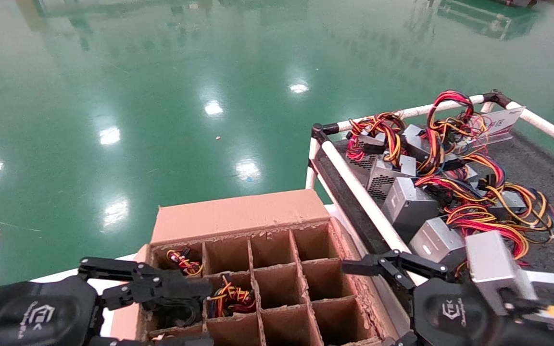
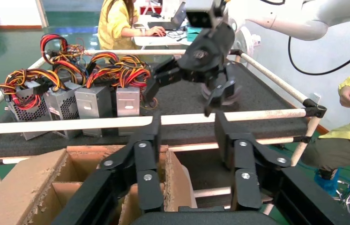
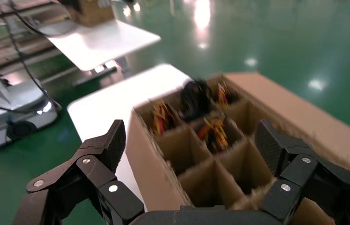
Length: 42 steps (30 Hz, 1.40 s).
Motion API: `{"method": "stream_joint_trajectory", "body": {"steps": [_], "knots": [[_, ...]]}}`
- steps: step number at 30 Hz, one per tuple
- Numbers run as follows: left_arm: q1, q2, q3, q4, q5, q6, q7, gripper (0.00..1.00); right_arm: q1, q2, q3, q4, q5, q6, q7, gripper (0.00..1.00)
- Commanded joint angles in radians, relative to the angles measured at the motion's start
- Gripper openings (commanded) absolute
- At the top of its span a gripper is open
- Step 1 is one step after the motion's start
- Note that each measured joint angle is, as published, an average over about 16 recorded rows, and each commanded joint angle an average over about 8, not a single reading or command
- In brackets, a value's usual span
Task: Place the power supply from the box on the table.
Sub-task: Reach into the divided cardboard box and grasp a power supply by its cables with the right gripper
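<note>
- The large brown cardboard box with ragged grid dividers is being taken as the landmark; it is being shown standing on a white surface over the glossy green floor, its one flap being held up along its far edge.
- In the cells on the box's left side, red, yellow and orange wire bundles are being seen; whatever bodies lie beneath them are being hidden by the dividers. One more cell there is holding a bundle of black cables; the remaining cells are being shown as bare cardboard.
- Just beside the box on its right, the dark grey felt-like table, edged by white pipe rails with black corner joints, is being shown; the near rail is running between box and table surface.
- On the table, several small silver-grey metal power supplies with perforated grille faces are being crowded together near the rail, their coloured wires being tangled over them.
- Beyond the table, in the left wrist view, two people in yellow tops are being seen seated.
- The left gripper is being held low over the box's left cells, reaching rightward, its jaws being kept spread with nothing between them.
- The right gripper is being held at the box's right edge, over the near rail, pointing toward the box; its black fingers are being kept wide apart, gripping nothing.
</note>
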Motion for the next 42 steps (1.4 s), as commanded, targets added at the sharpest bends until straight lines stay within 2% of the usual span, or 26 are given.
{"method": "stream_joint_trajectory", "body": {"steps": [1, 7, 18, 26, 31, 33, 39, 41, 42], "knots": [[0.000, 0.000, 0.000, 0.000, 0.000, 0.000, 0.000, 1.00, -0.004, 0.005, -0.007, -0.011, -0.021, 0.005, -0.005, 1.00], [0.000, 0.000, 0.000, 0.000, 0.000, 0.000, 0.000, 1.00, 0.009, -0.059, -0.066, -0.016, -0.126, 0.047, 0.002, 1.00], [0.000, 0.000, 0.001, 0.000, -0.001, 0.000, 0.000, 1.00, 0.084, -0.269, -0.176, -0.069, -0.313, 0.174, 0.037, 1.00], [0.000, 0.000, 0.001, 0.000, -0.001, 0.000, 0.001, 1.00, 0.152, -0.408, -0.231, -0.189, -0.397, 0.226, 0.028, 1.00], [0.000, -0.001, 0.001, 0.000, -0.001, -0.001, 0.001, 0.96, 0.193, -0.475, -0.248, -0.288, -0.423, 0.240, -0.004, 1.00], [0.000, -0.001, 0.002, 0.000, -0.001, -0.001, 0.001, 0.93, 0.207, -0.496, -0.253, -0.327, -0.427, 0.237, -0.018, 0.89], [0.000, -0.001, 0.002, 0.000, -0.001, -0.001, 0.001, 0.87, 0.244, -0.546, -0.260, -0.442, -0.426, 0.219, -0.066, 0.16], [0.000, -0.001, 0.002, 0.000, -0.001, -0.001, 0.001, 0.86, 0.255, -0.560, -0.261, -0.477, -0.425, 0.214, -0.083, 0.02], [0.000, -0.001, 0.002, 0.000, -0.001, -0.001, 0.001, 0.86, 0.259, -0.567, -0.261, -0.494, -0.425, 0.212, -0.091, 0.00]]}}
